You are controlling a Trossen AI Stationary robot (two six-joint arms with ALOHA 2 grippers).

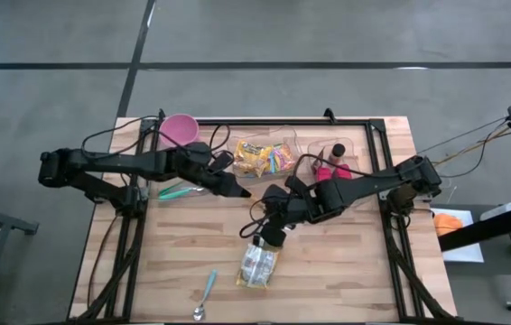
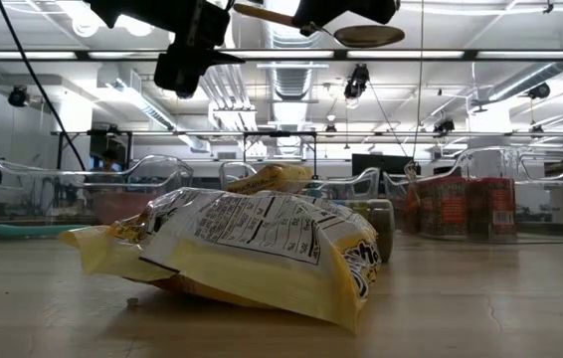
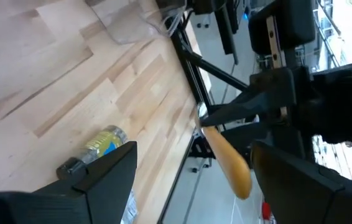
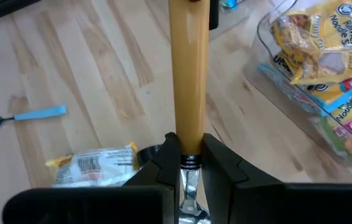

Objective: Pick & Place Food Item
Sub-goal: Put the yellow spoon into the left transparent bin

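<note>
Snack bag (image 2: 252, 249) hides table | right end effector (image 4: 189, 163) pinching wooden-handled utensil (image 4: 188, 74) | left spread

Robotics lab, exposed ceiling ducts (image 2: 291, 80), strip lights (image 2: 480, 55), wooden workbench (image 1: 328, 271)

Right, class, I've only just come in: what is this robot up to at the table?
The right gripper is shut on a wooden-handled utensil, held in the air over the middle of the wooden table. The left gripper hovers open close by, holding nothing. A yellow snack bag lies flat on the table below them, and a clear bin of other packets sits at the far edge. A blue-handled spoon lies near the front edge.
</note>
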